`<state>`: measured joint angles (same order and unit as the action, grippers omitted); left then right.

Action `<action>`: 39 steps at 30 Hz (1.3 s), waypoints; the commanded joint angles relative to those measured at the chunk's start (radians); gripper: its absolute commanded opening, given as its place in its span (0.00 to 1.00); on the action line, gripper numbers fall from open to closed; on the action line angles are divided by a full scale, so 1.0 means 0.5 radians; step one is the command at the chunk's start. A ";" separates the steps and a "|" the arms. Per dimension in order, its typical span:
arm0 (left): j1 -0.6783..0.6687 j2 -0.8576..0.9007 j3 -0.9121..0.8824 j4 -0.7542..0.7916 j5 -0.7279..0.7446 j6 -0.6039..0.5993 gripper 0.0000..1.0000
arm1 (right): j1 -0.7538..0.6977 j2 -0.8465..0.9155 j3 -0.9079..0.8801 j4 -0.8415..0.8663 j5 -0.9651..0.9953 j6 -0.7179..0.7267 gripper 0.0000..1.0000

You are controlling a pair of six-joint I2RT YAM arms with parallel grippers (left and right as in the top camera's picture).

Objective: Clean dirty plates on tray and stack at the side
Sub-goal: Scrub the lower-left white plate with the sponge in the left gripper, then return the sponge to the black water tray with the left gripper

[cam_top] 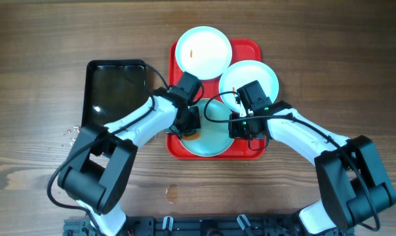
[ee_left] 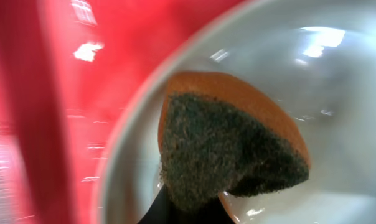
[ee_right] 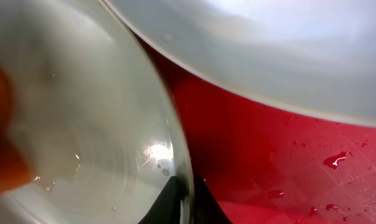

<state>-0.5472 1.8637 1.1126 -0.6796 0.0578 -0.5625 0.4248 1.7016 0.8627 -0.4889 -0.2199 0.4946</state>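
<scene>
Three pale plates lie on the red tray (cam_top: 177, 145). The back plate (cam_top: 203, 51) has a small orange smear. The right plate (cam_top: 258, 75) overlaps the tray's right side. The front plate (cam_top: 214, 134) lies between both grippers. My left gripper (cam_top: 190, 126) is shut on an orange sponge (ee_left: 231, 149) with a dark scouring face, pressed on the front plate (ee_left: 337, 93) near its left rim. My right gripper (cam_top: 242, 124) is shut on the front plate's right rim (ee_right: 182, 174), one finger inside and one outside. The wet tray (ee_right: 269, 155) shows beside it, with the right plate (ee_right: 287, 56) above.
A black rectangular tray (cam_top: 113, 88) lies left of the red tray. Water drops lie on the wooden table at the far left. Water drops dot the red tray (ee_right: 334, 160).
</scene>
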 commanded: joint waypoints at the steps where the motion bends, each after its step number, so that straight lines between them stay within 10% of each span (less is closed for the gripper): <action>1: 0.021 0.147 -0.092 -0.214 -0.823 -0.002 0.04 | 0.007 0.031 -0.027 -0.028 0.037 0.073 0.08; 23: 0.110 -0.486 0.211 -0.619 -0.902 -0.243 0.04 | 0.007 0.031 -0.026 -0.137 0.165 0.106 0.08; 39: 1.045 -0.621 -0.152 -0.170 -0.091 0.500 0.04 | 0.008 -0.082 0.081 -0.200 0.313 -0.226 0.04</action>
<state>-0.0757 1.5650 1.1107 -0.8108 -0.1234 -0.4149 0.4301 1.6947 0.8867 -0.5545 -0.1841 0.4389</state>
